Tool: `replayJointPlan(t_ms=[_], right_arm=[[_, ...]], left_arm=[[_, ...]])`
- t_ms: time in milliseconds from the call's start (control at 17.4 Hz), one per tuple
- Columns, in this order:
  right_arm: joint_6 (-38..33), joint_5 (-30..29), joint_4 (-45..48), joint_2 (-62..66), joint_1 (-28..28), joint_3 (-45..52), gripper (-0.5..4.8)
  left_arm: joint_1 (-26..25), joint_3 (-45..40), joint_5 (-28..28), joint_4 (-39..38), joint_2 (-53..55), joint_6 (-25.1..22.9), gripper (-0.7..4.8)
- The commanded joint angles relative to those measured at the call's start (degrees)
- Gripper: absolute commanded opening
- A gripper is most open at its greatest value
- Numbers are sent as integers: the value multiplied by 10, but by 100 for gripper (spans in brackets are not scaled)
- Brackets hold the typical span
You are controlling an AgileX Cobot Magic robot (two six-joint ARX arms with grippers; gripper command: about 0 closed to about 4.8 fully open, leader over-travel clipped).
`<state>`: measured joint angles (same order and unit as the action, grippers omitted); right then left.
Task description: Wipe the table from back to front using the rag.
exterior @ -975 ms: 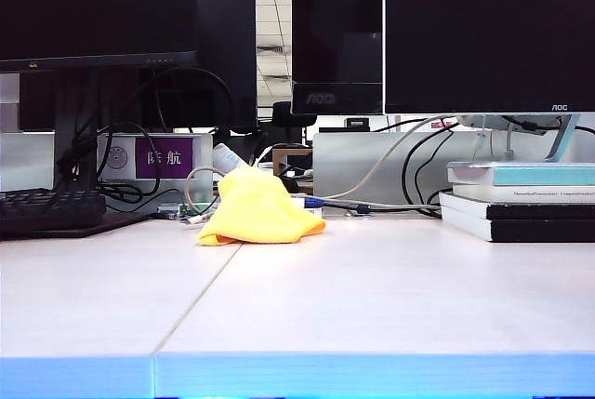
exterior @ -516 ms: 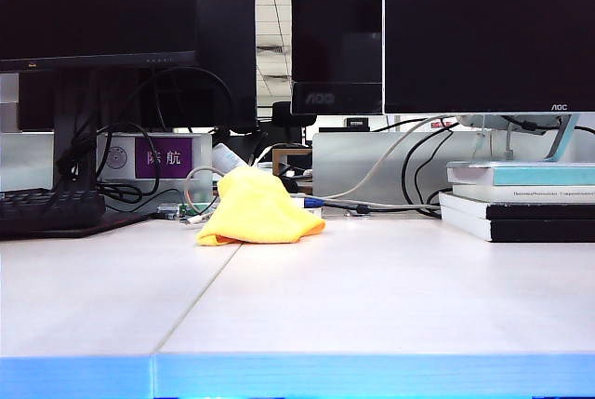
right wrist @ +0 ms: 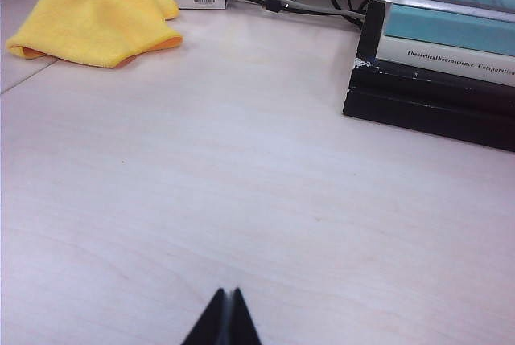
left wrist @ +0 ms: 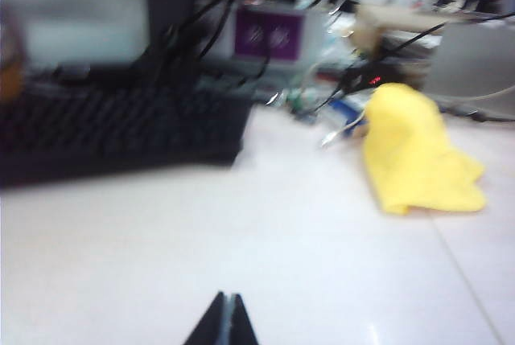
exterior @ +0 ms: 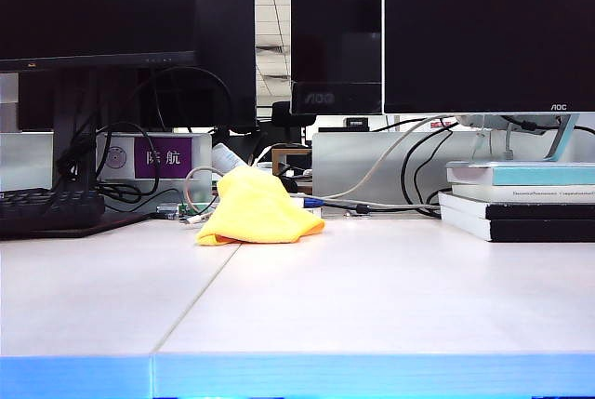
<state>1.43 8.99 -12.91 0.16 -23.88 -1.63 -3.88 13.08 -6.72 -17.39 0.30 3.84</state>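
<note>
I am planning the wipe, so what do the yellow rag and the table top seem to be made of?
The rag: soft terry-like cloth, matte and fuzzy; it slumps in folds. The table: probably laminate board, pale and smooth with faint wood grain, a slight sheen, and a blue front edge in the exterior view.

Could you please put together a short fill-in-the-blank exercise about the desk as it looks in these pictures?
1. The rag lying bunched at the back of the table is ____ in colour.
2. The left gripper and the right gripper are both ____, holding nothing.
3. In the exterior view, the stack of books sits to the ____ of the rag.
4. The front edge of the table is bright ____.

Missing words: yellow; shut; right; blue
</note>
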Motion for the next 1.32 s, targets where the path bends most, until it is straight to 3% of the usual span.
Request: replayJointPlan(t_ms=[57,401,688,1319], right_arm=[[-2,1,-2,-1,0,1,0],[-2,1,-2,-1,0,1,0],[-2,0,-2,-1,0,1,0],[-2,1,-2,-1,0,1,0]], left_arm=[[0,-45,16,51,-2,11,-6],[33,-126,17,103,-2,9,-6],[68,-127,83,88,-2,-24,-6],[67,-127,70,67,0,-17,-1]])
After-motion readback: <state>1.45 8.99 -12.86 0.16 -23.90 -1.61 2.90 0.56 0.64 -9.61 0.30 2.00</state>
